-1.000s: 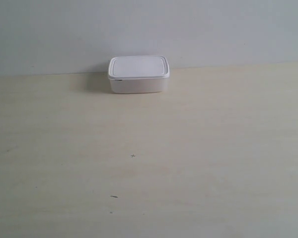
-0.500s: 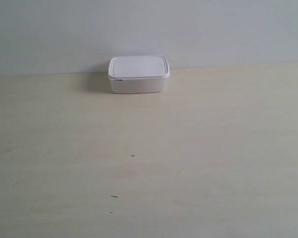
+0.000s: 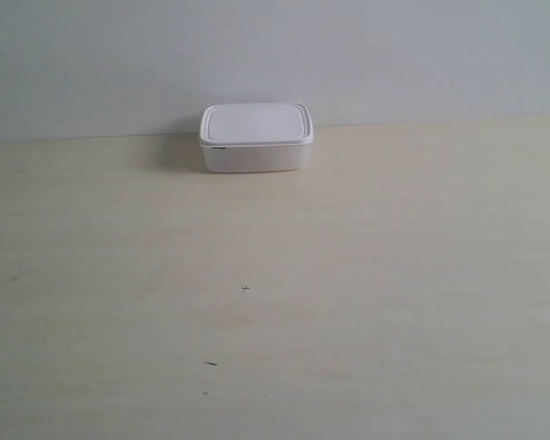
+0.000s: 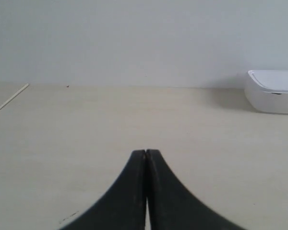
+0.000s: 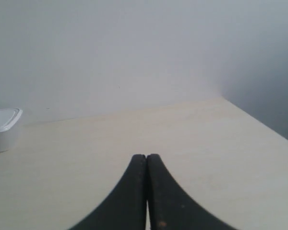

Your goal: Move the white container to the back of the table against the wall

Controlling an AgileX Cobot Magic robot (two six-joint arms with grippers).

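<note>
1. The white container (image 3: 255, 137), a round-cornered plastic box under a flat, rimmed lid (image 3: 255, 122), sits at twelve o'clock on the pale wood-grain bench (image 3: 367, 275), at the foot of the smooth grey-white wall (image 3: 412, 55).
2. The left jaws, dark and curved, are pressed together above the bench, well apart from the white container.
3. The right jaws are likewise pressed tip to tip.

Pale wood table (image 3: 394, 275) held white container (image 3: 256, 137) at back edge, lid on; tiny dark specks (image 3: 246, 289) nearby.
</note>
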